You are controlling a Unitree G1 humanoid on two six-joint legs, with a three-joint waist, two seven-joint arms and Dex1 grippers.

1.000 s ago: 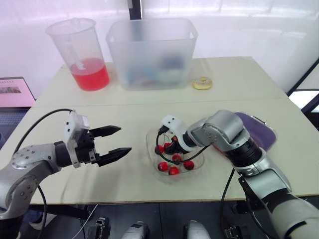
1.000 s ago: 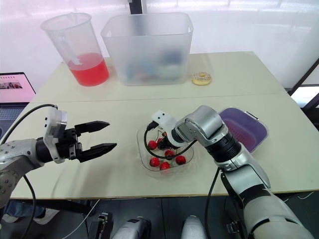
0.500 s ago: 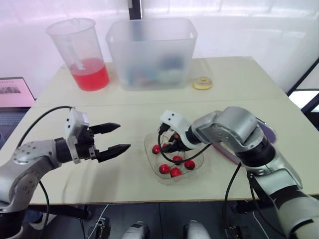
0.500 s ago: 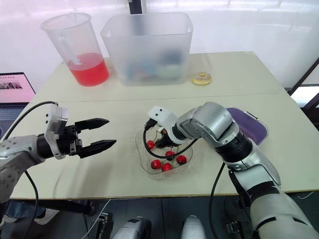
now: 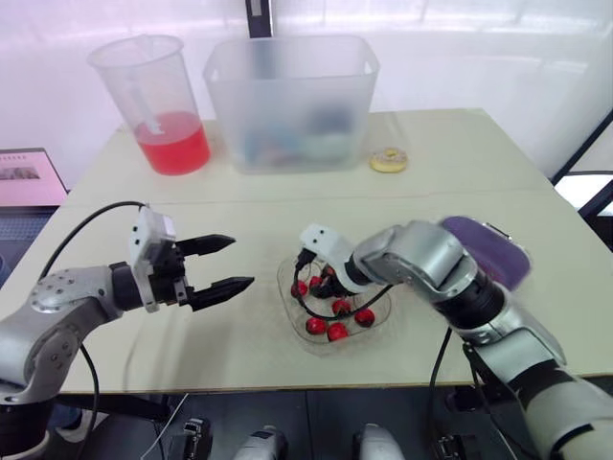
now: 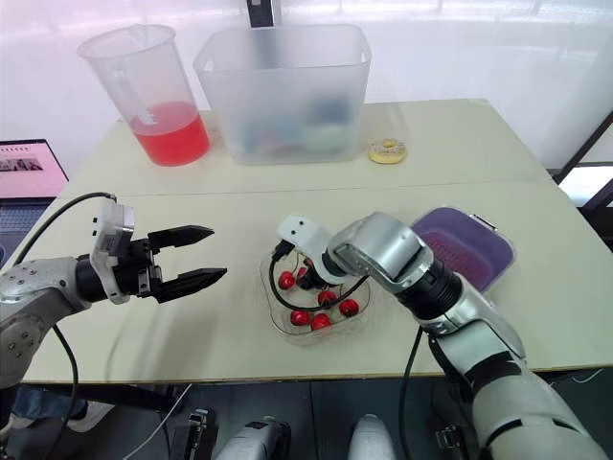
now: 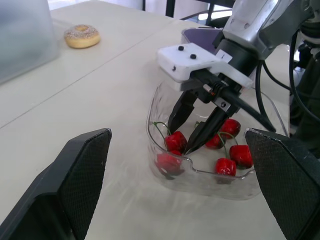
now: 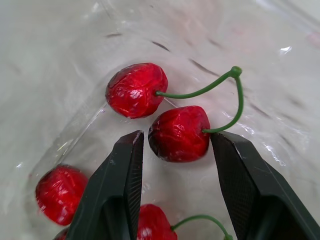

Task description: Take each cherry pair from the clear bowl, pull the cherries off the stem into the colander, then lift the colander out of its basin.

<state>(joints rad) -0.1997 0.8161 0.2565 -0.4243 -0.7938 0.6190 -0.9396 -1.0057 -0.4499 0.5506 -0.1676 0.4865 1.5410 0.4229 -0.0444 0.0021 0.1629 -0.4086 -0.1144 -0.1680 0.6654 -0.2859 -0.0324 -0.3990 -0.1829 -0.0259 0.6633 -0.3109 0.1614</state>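
Down in the clear bowl (image 7: 210, 182), near the front middle of the table (image 5: 460, 163), the right gripper (image 7: 181, 140) is lowered among the cherries. Its jaws are apart and set one on each side of a single fruit of a cherry pair (image 8: 170, 115), whose two cherries are joined by a green stem (image 8: 235, 71). No clamping is seen, as a slim gap is left on either side of the fruit.

The left gripper (image 5: 241, 262) is held above the table to the left of the bowl, jaws wide apart and empty, pointed toward it. Several red cherries are seen in the bowl, some with stems attached.

The purple colander (image 6: 471, 245) is seated to the right of the bowl, partly hidden by the right arm. No cherry can be made out in the part that is seen, and its basin cannot be told apart from it.

The task is judged to be at or near its beginning. A pair is only being picked, nothing appears stripped into the colander, and the lift of the colander is not yet done.
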